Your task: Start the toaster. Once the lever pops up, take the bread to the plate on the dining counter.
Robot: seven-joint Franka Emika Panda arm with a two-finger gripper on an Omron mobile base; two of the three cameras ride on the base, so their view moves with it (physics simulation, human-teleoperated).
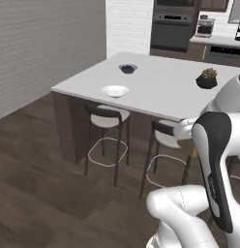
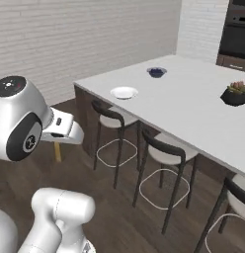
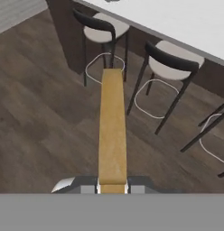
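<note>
My gripper [image 3: 112, 187] is shut on the bread [image 3: 112, 128], a tan slice seen edge-on that sticks out over the wood floor. From the right base the bread [image 2: 57, 150] hangs below the hand, left of the stools. The plate [image 1: 115, 90] [image 2: 124, 92], round, white and bare, lies near the front edge of the dining counter [image 1: 165, 92] [image 2: 193, 108], ahead of the gripper and well apart from it. A small boxy toaster [image 1: 205, 26] stands on the far worktop, too small to show its lever.
A grey bowl of blueberries [image 1: 127, 68] [image 2: 156, 72] sits behind the plate. A dark potted plant [image 1: 207, 79] [image 2: 234, 95] stands further right. Black-backed stools [image 1: 106, 118] [image 2: 164, 150] [image 3: 170, 61] line the counter's near side. Open wood floor lies to the left.
</note>
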